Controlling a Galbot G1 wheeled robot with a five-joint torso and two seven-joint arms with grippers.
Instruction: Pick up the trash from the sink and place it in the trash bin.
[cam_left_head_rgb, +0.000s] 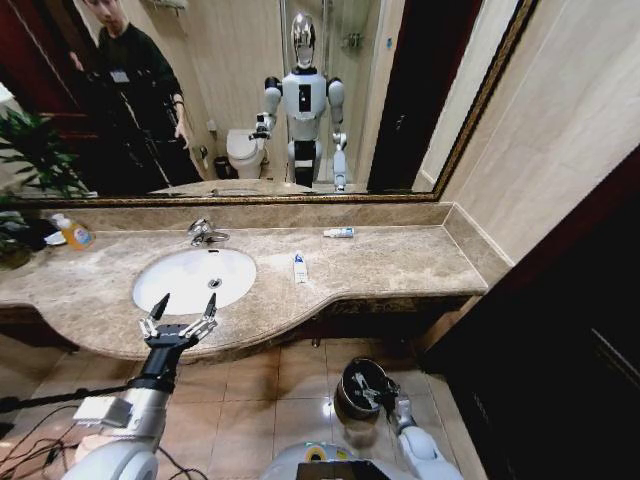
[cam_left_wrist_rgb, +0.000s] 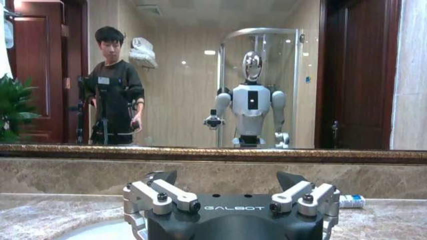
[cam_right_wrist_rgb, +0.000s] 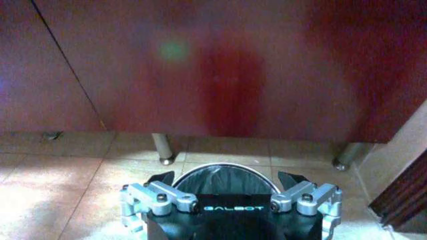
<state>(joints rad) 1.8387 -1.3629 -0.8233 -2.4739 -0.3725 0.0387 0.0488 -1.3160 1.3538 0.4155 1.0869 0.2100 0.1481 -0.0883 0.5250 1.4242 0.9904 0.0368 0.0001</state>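
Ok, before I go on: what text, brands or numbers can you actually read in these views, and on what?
"GALBOT": on the body of the left gripper, in the left wrist view.
"GALBOT": on the body of the right gripper, in the right wrist view, above the trash bin.
White tube on the counter beside the sink: blue marks, too small to read.
Second tube near the mirror: unreadable.
Orange-liquid bottle: no label legible.

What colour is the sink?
White, the sink sits in a beige marble counter; the head view shows it best.

Glossy white sink (cam_left_head_rgb: 185, 280) in polished beige marble counter (cam_left_head_rgb: 400, 265); shiny dark metal trash bin (cam_left_head_rgb: 362, 385).
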